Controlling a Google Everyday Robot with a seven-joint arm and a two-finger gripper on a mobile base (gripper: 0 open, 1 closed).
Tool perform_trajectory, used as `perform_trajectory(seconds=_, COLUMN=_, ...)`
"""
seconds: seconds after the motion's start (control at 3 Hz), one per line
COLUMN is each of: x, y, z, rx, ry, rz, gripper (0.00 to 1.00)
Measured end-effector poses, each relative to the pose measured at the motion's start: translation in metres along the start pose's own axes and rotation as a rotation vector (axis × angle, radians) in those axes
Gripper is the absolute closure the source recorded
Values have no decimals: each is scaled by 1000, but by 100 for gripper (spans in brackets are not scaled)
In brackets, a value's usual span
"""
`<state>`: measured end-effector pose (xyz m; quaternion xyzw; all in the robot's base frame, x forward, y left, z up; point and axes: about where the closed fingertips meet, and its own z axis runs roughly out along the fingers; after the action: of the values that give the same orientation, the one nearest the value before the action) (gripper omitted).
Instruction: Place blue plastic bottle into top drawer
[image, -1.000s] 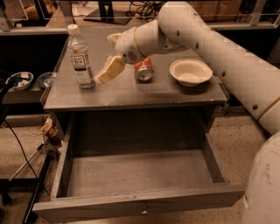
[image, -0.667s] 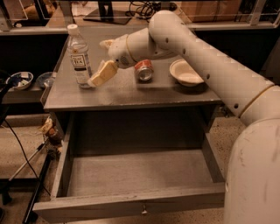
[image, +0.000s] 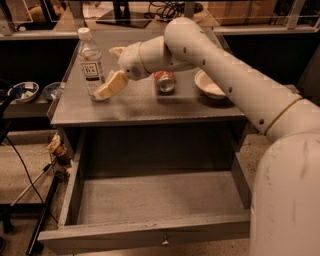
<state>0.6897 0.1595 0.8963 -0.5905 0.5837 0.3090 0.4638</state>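
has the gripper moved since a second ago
Yes. The gripper has moved left, away from the can and up to the bottle, which has not moved.

The small clear plastic water bottle (image: 91, 67) stands upright on the left part of the flat grey cabinet top (image: 150, 107). Just to its right, above the same top, is the cream two-finger gripper (image: 105, 72), with its fingers spread apart. One finger (image: 111, 86) lies in front of the bottle's base; whether it touches, I cannot tell. Right of the gripper sits the red soda can (image: 165, 81), and further right the shallow pale bowl (image: 209, 86). Below the top, the wide grey wooden top drawer (image: 150, 232) stands pulled out toward the camera, with the small metal knob (image: 164, 242) at its front centre.
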Motion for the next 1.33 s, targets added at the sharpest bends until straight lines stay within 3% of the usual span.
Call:
perform_trajectory(seconds=0.33, x=-11, y=-15, z=38, rx=1, ry=-72, rz=-18, gripper=0)
perform_trajectory(seconds=0.67, x=-11, y=-15, z=38, rx=0, ry=-72, rz=-18, gripper=3)
perform_trajectory(seconds=1.0, x=-11, y=-15, z=38, rx=0, ry=-72, rz=-18, gripper=26)
perform_trajectory(seconds=1.33, x=-11, y=-15, z=38, rx=0, ry=-72, rz=-18, gripper=57)
